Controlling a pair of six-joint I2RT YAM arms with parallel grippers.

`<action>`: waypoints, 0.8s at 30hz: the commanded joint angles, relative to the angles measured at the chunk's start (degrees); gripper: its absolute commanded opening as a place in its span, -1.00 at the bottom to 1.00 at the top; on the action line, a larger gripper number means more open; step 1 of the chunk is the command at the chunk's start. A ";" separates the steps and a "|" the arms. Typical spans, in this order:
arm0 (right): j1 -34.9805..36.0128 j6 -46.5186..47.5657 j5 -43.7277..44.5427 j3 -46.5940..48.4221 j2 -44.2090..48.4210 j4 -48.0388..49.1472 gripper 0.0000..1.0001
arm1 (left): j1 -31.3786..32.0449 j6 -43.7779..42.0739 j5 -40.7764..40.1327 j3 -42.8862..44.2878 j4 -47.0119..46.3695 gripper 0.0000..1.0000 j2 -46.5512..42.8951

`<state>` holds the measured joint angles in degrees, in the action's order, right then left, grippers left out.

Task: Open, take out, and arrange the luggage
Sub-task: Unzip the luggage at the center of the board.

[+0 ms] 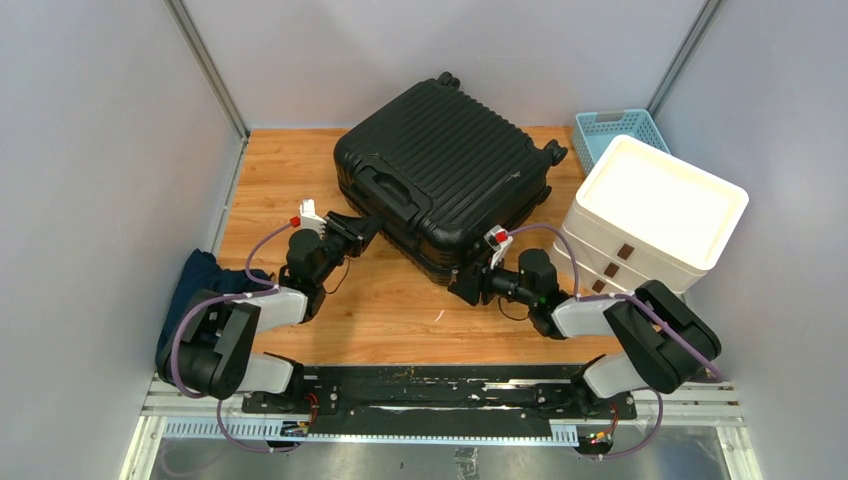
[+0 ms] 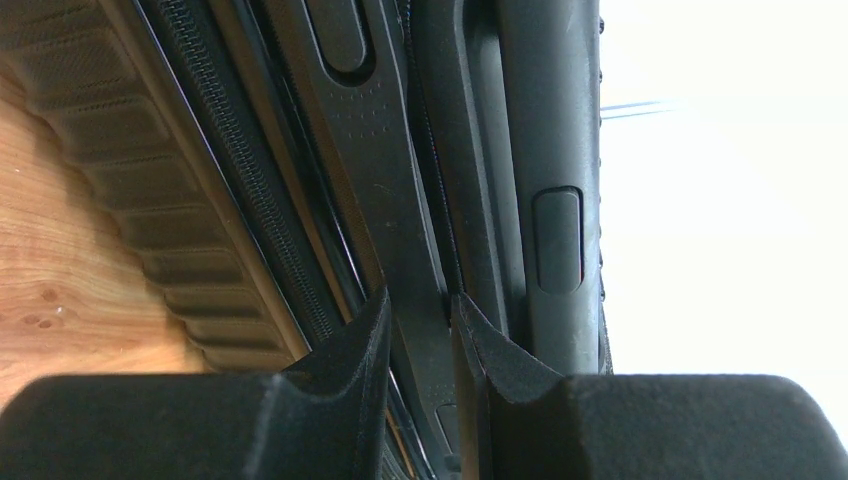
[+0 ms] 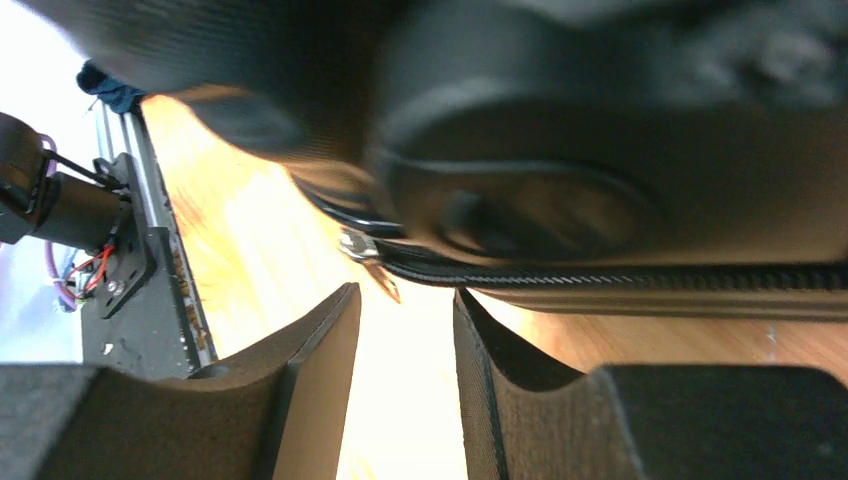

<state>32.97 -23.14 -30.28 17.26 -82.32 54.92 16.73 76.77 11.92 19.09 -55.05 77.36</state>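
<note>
Right fingers (image 3: pixel 320 350) stand open above the table (image 1: pixel 400 310), just short of a zipper pull (image 3: pixel 360 247) on the black suitcase (image 1: pixel 445 165), which lies flat mid-table. Left fingers (image 2: pixel 360 345), narrowly parted, meet its near-left side; whether they grip it I cannot tell. White drawers (image 1: pixel 655 205) stand to its right.

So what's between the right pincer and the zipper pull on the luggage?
Only bare wooden table. In the right wrist view the open right pincer sits short of the luggage and its silver zipper pull.
</note>
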 commanded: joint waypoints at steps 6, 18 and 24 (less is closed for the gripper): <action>2.95 0.84 3.43 0.75 4.90 7.67 -0.14 | 1.46 0.82 3.32 3.94 -11.67 -1.00 -4.12; 2.18 2.04 5.31 1.02 4.67 4.57 -1.00 | 1.73 0.32 3.80 4.68 -10.63 -1.00 -4.70; 3.91 0.35 0.38 1.66 5.71 6.22 -1.00 | 1.81 -0.06 4.45 5.23 -10.08 -1.00 -4.37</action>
<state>35.53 -22.70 -28.23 17.08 -78.35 55.68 17.19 76.36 12.32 19.55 -53.12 76.38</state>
